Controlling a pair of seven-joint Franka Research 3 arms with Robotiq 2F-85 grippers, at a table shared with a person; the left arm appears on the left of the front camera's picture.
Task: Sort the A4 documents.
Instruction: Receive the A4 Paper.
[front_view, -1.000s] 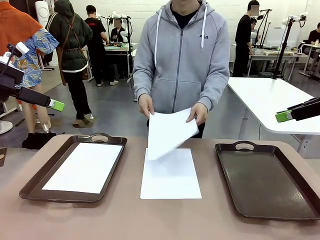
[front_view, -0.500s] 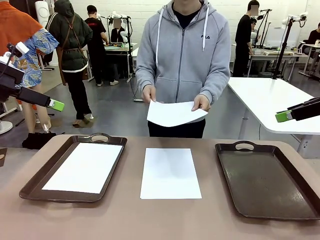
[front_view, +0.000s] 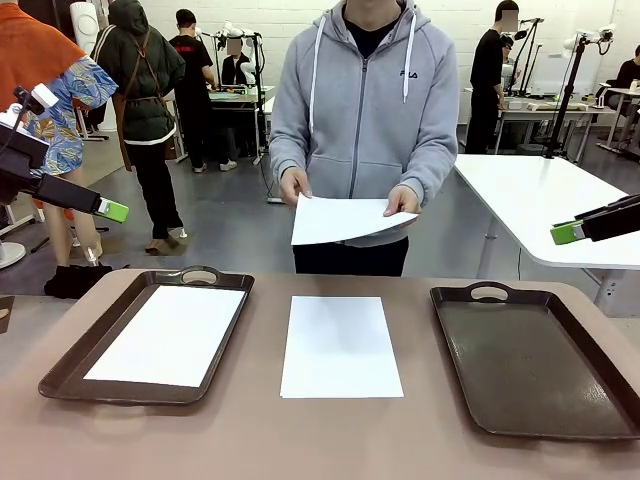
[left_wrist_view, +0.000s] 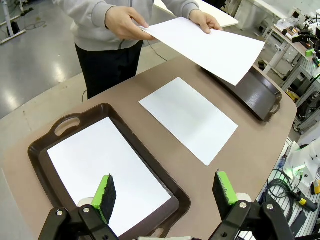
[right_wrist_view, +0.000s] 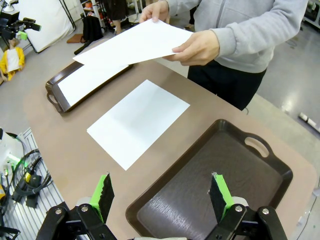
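Currently left hand (left_wrist_view: 165, 186) and right hand (right_wrist_view: 161, 187) gape wide, empty; person (front_view: 365, 110) holds thin white paper sheet (front_view: 340, 220) above brown table (front_view: 416, 340).

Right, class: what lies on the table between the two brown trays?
One white sheet of paper, flat on the table, apart from both the left tray and the right tray. The front view shows it plainly.

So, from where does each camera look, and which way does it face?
Front: between the arms, facing the person across the table; left gripper and right gripper at the edges.
Left wrist: raised, looking down at the left tray; own fingers below.
Right wrist: raised, looking down at the right tray; own fingers below.
Shared: the table sheet and the held sheet.
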